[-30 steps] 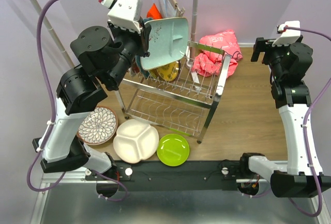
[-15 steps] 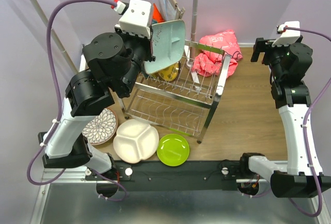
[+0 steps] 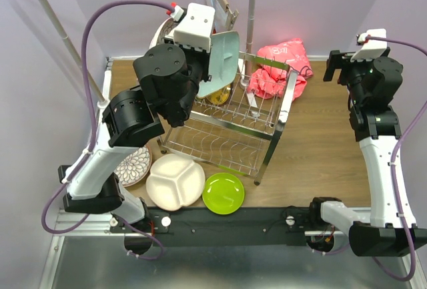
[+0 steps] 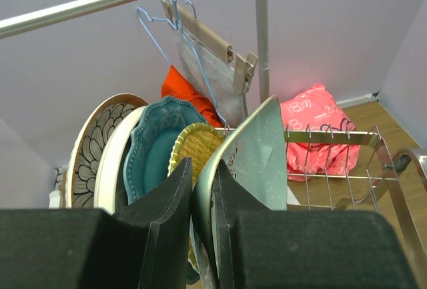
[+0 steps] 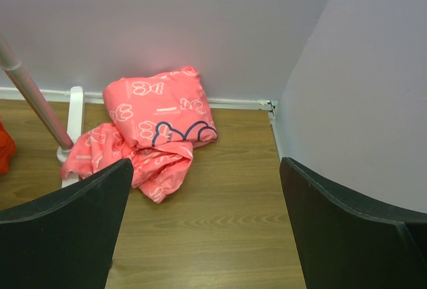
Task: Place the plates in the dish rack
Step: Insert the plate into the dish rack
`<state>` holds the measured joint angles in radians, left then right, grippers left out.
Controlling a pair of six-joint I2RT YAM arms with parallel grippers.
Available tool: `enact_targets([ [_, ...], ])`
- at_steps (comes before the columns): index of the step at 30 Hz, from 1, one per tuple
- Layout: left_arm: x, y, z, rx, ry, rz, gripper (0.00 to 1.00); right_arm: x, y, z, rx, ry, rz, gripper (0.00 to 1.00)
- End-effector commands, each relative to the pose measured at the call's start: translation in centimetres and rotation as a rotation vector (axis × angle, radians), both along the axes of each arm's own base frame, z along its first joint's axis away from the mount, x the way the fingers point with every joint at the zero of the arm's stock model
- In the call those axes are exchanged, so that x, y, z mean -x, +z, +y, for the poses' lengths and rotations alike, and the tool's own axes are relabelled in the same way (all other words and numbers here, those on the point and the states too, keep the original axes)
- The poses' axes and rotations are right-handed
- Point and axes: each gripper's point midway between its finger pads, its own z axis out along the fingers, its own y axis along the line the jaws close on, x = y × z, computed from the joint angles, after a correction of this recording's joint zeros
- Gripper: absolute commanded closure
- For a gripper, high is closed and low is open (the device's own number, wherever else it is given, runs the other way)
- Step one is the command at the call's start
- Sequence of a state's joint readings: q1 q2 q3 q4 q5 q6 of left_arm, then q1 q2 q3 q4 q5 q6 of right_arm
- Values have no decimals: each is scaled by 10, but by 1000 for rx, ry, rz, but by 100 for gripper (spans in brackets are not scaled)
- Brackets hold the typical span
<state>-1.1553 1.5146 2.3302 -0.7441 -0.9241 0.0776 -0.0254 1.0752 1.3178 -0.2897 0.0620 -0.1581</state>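
The left gripper (image 4: 200,172) holds the pale aqua plate (image 4: 257,152) upright over the dish rack (image 3: 285,99), by the yellow plate (image 4: 193,145). Next it should go down into a free slot. The right gripper (image 5: 205,175) is open, holding nothing

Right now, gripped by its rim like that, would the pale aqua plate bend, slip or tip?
The pale aqua plate is probably stiff: it holds its shape though the left claw pinches only its rim. It looks glossy, so it might slip in that narrow grip. Standing on edge, it would likely topple unless a dish rack slot catches it.
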Motion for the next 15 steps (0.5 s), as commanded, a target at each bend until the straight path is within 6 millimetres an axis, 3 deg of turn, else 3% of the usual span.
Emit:
enact_targets([
  [1,4,26,9,138,36,-41,100,4,-6,2,2,8,11,0],
  [15,-3,8,-3,63,56,-22,100,6,-7,2,4,8,13,0],
])
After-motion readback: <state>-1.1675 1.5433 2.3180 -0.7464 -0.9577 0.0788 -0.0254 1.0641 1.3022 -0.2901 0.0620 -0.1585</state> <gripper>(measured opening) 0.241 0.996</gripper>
